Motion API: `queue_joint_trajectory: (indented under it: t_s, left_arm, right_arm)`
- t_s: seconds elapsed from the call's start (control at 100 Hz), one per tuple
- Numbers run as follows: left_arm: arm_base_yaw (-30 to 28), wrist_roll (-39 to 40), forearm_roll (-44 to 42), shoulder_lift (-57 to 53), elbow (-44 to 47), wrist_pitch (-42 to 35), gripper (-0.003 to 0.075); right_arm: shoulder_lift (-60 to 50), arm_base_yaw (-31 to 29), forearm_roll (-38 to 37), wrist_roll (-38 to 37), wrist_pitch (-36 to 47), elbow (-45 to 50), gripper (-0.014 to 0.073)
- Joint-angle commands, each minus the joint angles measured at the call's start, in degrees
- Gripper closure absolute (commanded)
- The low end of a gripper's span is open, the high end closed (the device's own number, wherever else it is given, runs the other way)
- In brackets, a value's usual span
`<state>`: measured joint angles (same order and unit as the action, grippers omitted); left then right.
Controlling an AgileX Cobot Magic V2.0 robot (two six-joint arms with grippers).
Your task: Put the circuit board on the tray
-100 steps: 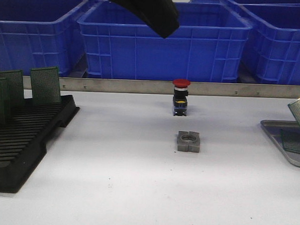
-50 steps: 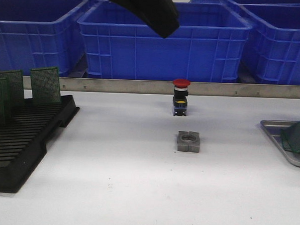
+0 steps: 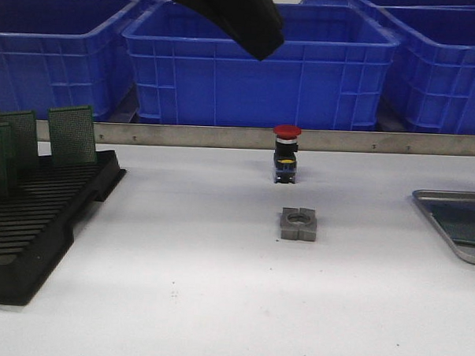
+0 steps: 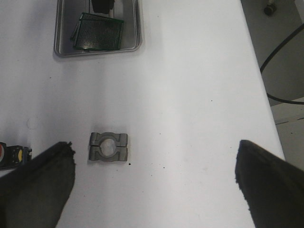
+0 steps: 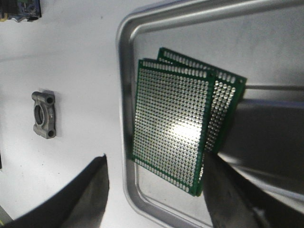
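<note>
Two hands in play. Right hand (image 5: 154,199): fingers (image 5: 71,199) spread apart, nothing clamped, hovering just over the tray's near corner. Top circuit board (image 5: 173,126) lies flat inside the tray (image 5: 124,95), released, overlapping a second circuit board (image 5: 223,102) underneath that sticks out skewed behind it. Both boards sit close to the tray's rim on the side facing the metal block; one finger edge looks just beside the top board's corner, contact unclear. Left hand (image 4: 154,185): fingers (image 4: 33,185) wide apart, empty, held high above the worktop (image 3: 216,303), above the metal block (image 4: 109,147).

Metal block, grey with a round bore, sits mid-worktop, well apart from the tray; in the front view (image 3: 299,224) the tray (image 3: 448,223) is off to its right at the worktop edge, partly cut off. Red-capped push button (image 3: 286,154) stands upright just behind the block. Black slotted rack (image 3: 31,216) lies far left of the block, with green boards (image 3: 72,135) standing upright in its slots. Metal rail (image 3: 223,136) runs across behind the button; blue bins (image 3: 258,68) are lined up behind the rail. Left arm's dark housing (image 3: 229,16) hangs in at the top of the front view, above the button.
</note>
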<state>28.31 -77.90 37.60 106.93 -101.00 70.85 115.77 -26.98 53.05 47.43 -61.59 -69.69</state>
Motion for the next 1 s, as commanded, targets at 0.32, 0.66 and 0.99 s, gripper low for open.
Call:
queue_joint_trajectory:
  t_s: [0.32,0.66,0.99]
  left_arm:
    - [-0.3,5.9,3.4,-3.6,-1.8,-0.5,0.008]
    - [-2.8,18.1,-1.5,-9.5,-0.9,-11.6,0.008]
    - [-8.3,27.4,-4.8,-24.2,18.0,-36.5,0.008]
  right_arm:
    - [-5.8,0.3,2.6,0.2,-1.1,-1.5,0.0132]
    - [-16.3,6.9,-0.7,0.2,6.7,-1.5,0.0132]
    - [-30.6,17.2,-3.0,0.0,18.3,0.5,0.0132]
